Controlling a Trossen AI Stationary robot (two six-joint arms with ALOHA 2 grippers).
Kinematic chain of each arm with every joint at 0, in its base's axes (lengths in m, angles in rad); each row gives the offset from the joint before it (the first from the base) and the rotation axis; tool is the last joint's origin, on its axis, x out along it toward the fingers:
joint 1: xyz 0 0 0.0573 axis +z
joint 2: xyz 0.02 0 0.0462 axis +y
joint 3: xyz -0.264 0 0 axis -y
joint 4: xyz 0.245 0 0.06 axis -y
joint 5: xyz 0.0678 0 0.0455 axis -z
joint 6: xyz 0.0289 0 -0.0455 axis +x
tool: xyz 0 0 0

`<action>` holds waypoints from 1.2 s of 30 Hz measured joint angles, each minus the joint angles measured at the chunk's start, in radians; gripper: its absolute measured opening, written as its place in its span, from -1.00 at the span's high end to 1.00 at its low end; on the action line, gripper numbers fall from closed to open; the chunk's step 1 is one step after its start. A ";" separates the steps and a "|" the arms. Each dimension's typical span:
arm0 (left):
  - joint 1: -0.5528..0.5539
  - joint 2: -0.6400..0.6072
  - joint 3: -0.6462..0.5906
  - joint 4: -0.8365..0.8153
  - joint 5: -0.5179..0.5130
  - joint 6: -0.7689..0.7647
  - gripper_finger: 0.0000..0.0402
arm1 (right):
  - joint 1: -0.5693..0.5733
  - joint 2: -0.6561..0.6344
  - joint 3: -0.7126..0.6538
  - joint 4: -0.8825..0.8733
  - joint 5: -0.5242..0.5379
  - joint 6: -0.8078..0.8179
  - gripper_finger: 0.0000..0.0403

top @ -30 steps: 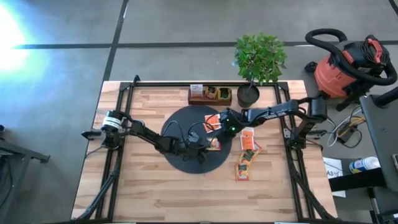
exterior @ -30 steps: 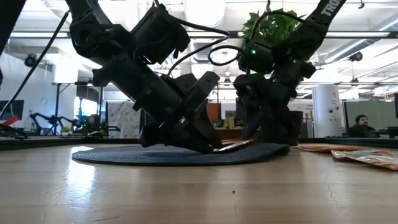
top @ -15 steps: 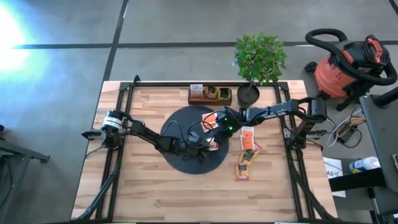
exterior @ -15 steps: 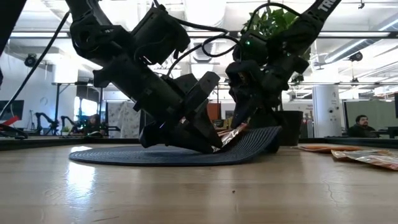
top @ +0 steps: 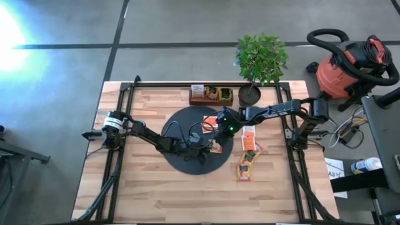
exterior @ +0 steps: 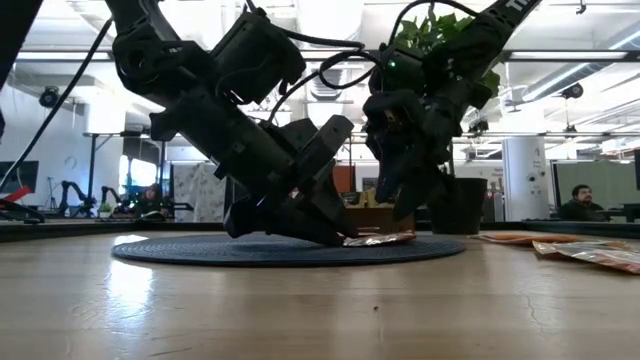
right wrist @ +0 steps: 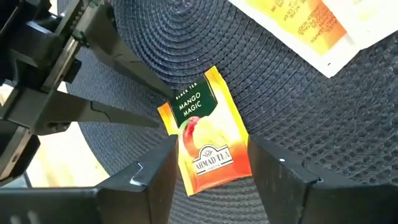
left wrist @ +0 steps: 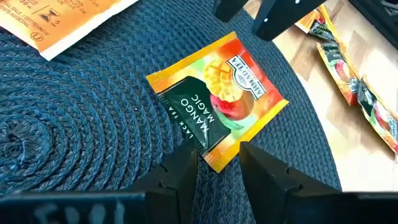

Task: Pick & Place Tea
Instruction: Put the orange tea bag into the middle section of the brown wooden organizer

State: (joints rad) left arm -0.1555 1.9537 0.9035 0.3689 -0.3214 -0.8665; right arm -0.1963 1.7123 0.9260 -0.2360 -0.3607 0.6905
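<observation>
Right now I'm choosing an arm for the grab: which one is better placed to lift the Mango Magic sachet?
Left. Its claw is open with fingertips straddling the Mango Magic sachet edge on the mat; the right claw hovers above.

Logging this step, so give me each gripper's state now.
Left gripper: open, fingers either side of the Mango Magic sachet's edge on the black mat.
Right gripper: open above the same sachet, holding nothing.

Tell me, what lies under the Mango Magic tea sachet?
The Mango Magic sachet lies flat on the black woven mat. Only mat weave shows around it; whatever it covers directly beneath is hidden.
</observation>
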 joint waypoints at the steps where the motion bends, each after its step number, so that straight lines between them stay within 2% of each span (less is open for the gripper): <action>1: 0.000 0.000 0.000 0.000 0.000 0.000 0.37 | 0.000 0.000 0.000 0.000 0.000 0.002 0.06; 10: 0.000 0.000 0.000 0.000 0.002 -0.002 0.37 | 0.007 0.000 -0.011 -0.103 0.053 -0.008 0.06; 26: 0.000 0.000 -0.001 0.006 0.002 -0.002 0.37 | 0.021 0.023 -0.027 -0.024 0.048 0.004 0.06; 36: 0.001 0.001 -0.001 0.012 0.002 0.000 0.37 | 0.021 0.033 -0.011 -0.025 -0.021 0.010 0.06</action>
State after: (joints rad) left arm -0.1544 1.9545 0.9024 0.3809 -0.3195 -0.8661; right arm -0.1749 1.7453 0.9150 -0.2611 -0.3816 0.7006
